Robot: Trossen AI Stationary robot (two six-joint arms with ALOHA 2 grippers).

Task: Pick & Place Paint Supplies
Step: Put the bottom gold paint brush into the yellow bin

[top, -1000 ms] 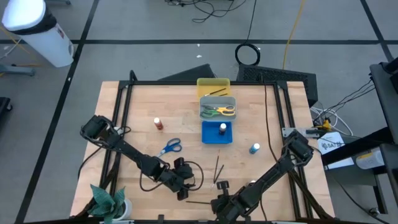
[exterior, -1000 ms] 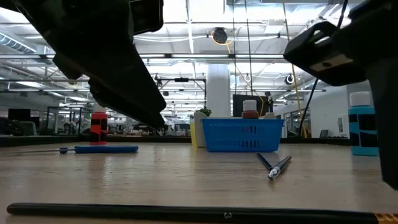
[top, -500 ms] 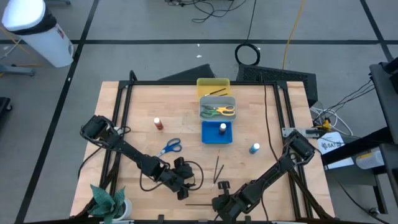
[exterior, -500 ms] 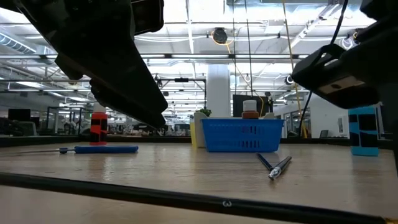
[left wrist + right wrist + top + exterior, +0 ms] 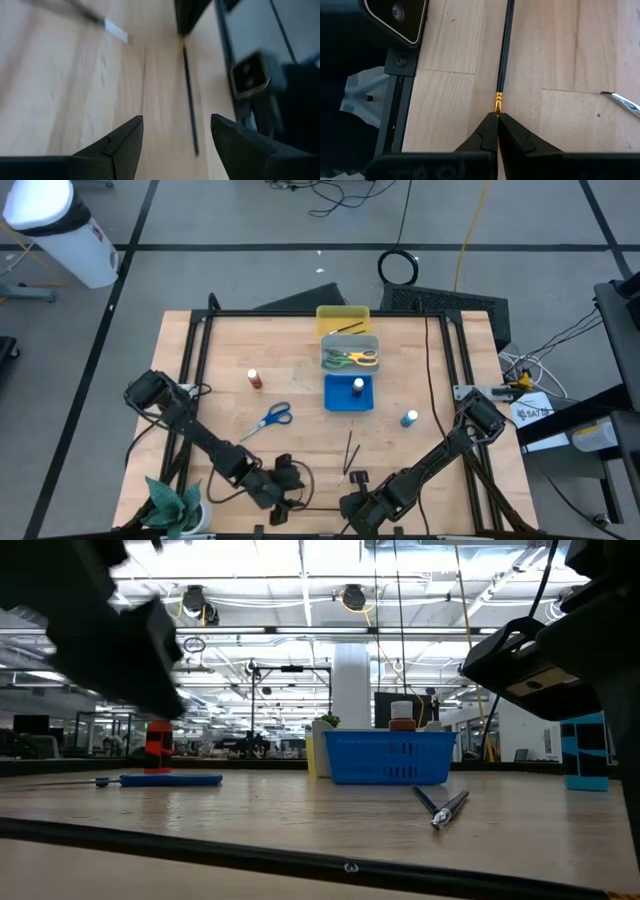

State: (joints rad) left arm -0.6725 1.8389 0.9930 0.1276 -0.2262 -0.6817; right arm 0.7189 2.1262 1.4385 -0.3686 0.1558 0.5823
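Left claw: mine (image 5: 283,505), low left of centre in the high view, fingers (image 5: 117,145) spread, holding nothing.
Brush: thin and dark (image 5: 504,50), near the table's bottom edge, one end lifted off the wood in the low view.
Right claw: mine (image 5: 497,120), bottom centre, pressed together on the brush at its gold band.
Blue scissors: flat (image 5: 273,417), mid-left.
Red bottle: upright (image 5: 255,379), above the scissors.
Blue bottle: upright (image 5: 409,418), right of the blue tray (image 5: 336,402).
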